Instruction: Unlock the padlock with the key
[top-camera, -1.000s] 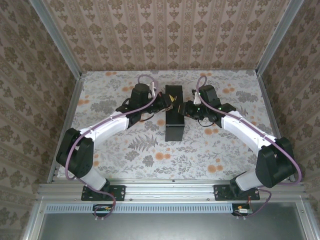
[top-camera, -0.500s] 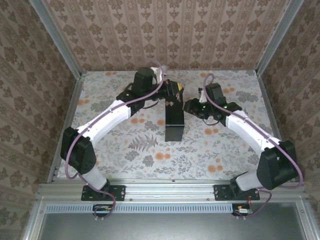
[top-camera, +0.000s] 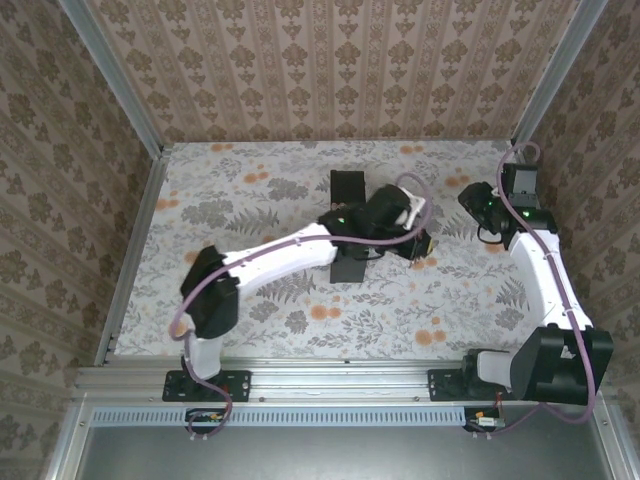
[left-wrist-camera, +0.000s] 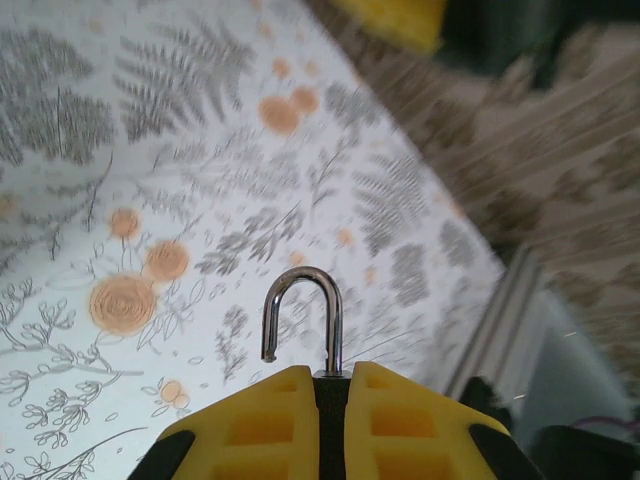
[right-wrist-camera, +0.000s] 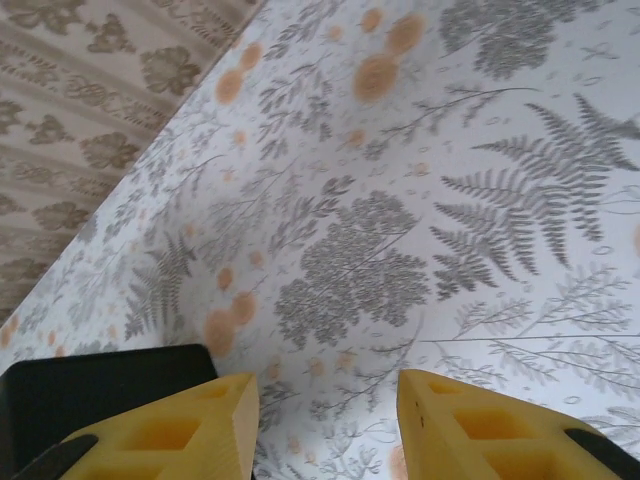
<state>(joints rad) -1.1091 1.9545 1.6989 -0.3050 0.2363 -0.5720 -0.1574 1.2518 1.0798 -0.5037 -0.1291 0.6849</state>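
The left fingers (left-wrist-camera: 260, 430) are clamping the padlock (left-wrist-camera: 335, 335), its shackle protruding open from between them, while the right fingers (right-wrist-camera: 480, 430) are hanging apart and empty over the desk (right-wrist-camera: 400, 200).

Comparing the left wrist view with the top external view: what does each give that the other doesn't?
Left wrist: a close look at the padlock, with its shackle swung free at one end and the other leg pinched between the yellow fingers. Top external: the layout, with the left arm reaching across the black box and the right gripper off near the right wall. Both: the floral table.
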